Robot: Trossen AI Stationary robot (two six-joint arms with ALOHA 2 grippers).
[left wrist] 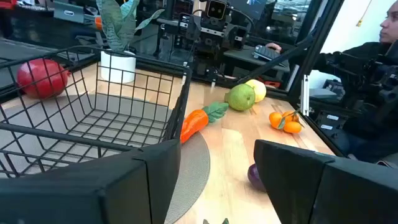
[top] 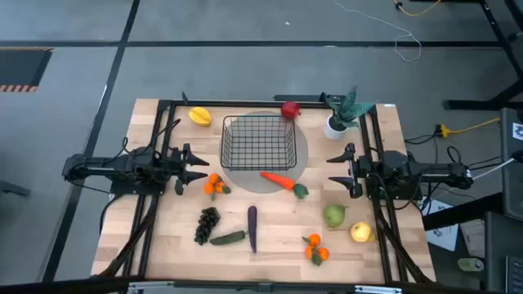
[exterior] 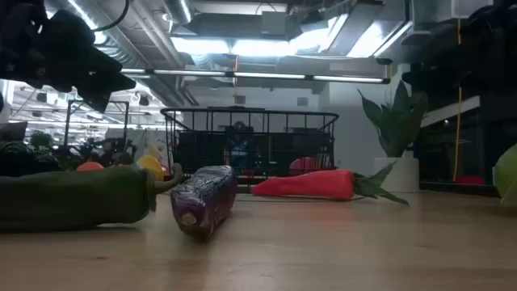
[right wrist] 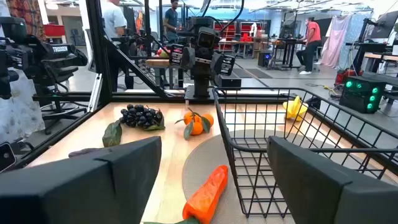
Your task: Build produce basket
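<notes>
The black wire basket (top: 258,118) stands empty on a round grey mat at the table's middle. Produce lies around it: an orange carrot (top: 280,180), tangerines (top: 215,185), dark grapes (top: 207,224), a green pepper (top: 228,238), a purple eggplant (top: 252,227), a green pear (top: 334,216), a yellow fruit (top: 360,232), more tangerines (top: 315,249), a yellow fruit (top: 199,116) and a red fruit (top: 290,109). My left gripper (top: 193,166) is open and empty left of the basket. My right gripper (top: 338,170) is open and empty right of it.
A white-potted green plant (top: 343,114) stands at the far right corner, beside the basket's far right. Black frame rails (top: 160,131) run along the table's left, right and far sides. People and workstations show in the room beyond the table.
</notes>
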